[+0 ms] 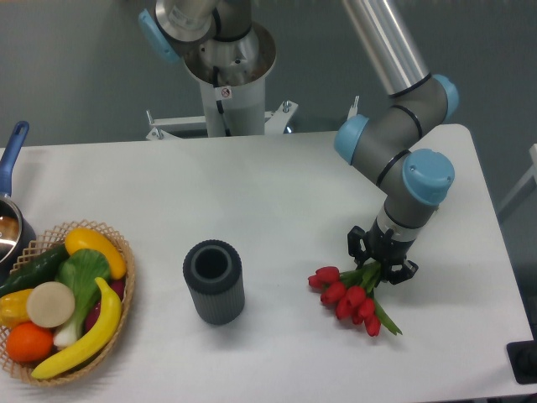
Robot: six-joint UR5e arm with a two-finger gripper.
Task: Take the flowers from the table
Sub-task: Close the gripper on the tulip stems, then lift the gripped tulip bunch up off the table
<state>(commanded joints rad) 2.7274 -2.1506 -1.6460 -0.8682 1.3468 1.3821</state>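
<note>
Fixed overhead view. The arm reaches down from the upper right to the right half of the white desk [277, 176]. Its tool [382, 264] is closing on the green stems of the flowers [348, 296], just above the buds. The red buds fan out to the lower left of the tool, and a green leaf points to the lower right; whether they touch the desk cannot be told. A dark ribbed cylinder [214, 282], open at the top, stands upright near the desk's middle, well apart from the flowers. A wicker basket [117, 290] of fruit and vegetables sits at the left edge, with a blue-handled pan [10, 180] behind it.
</note>
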